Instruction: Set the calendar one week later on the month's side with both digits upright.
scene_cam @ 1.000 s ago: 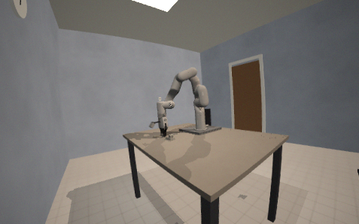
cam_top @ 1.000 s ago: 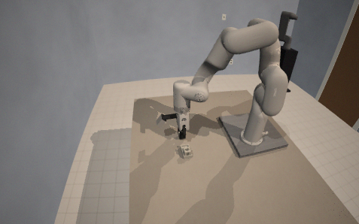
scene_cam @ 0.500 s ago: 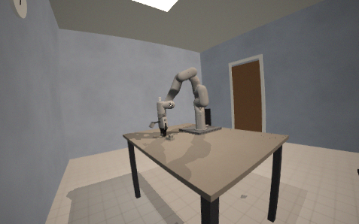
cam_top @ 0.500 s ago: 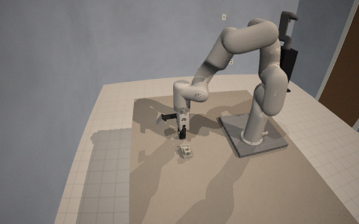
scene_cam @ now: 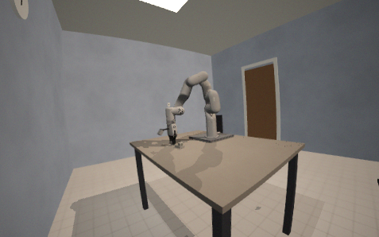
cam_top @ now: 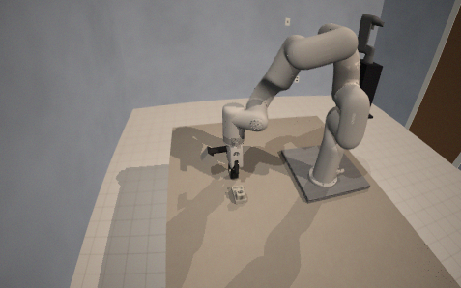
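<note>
Holding one cube (cam_top: 235,169) clamped above the desk (cam_top: 313,232), the jaws are hovering near the tray (cam_top: 239,194); resetting is seemingly unfinished.

The arm (cam_top: 313,45) rises from its base plate (cam_top: 357,186) on the desk (cam_top: 313,242), arches high and folds down at the elbow, so the wrist (cam_top: 233,123) hangs vertical. The tool (cam_top: 234,170) points straight down, fingers partly closed and clamped on something small and pale, too small to identify.
</note>
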`<state>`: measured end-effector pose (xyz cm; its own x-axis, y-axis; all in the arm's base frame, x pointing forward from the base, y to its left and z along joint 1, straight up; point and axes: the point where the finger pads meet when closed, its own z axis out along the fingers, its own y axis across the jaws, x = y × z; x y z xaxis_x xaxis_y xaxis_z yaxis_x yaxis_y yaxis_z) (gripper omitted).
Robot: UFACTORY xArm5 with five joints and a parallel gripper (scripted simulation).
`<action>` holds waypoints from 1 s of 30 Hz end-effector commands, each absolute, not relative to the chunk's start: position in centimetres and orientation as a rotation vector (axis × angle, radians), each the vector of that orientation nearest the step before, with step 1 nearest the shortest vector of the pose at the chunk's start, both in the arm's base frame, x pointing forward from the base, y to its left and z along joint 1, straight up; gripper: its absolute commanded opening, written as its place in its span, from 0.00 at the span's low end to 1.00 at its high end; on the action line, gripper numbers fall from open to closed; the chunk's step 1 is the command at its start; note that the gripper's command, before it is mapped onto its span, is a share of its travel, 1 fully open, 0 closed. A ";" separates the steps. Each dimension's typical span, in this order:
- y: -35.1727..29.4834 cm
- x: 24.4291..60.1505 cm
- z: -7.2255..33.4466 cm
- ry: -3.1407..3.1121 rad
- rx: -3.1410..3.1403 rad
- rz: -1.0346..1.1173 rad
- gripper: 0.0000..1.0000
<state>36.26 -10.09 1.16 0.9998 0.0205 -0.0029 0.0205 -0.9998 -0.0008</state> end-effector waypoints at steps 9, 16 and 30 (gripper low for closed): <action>-10.1 36.4 1.3 -0.032 -3.142 0.000 0.27; -10.1 36.4 1.3 -0.032 -3.142 0.000 0.27; -10.1 36.4 1.3 -0.032 -3.142 0.000 0.31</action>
<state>36.26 -10.09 1.16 0.9998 0.0205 -0.0029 0.0205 -0.9998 -0.0008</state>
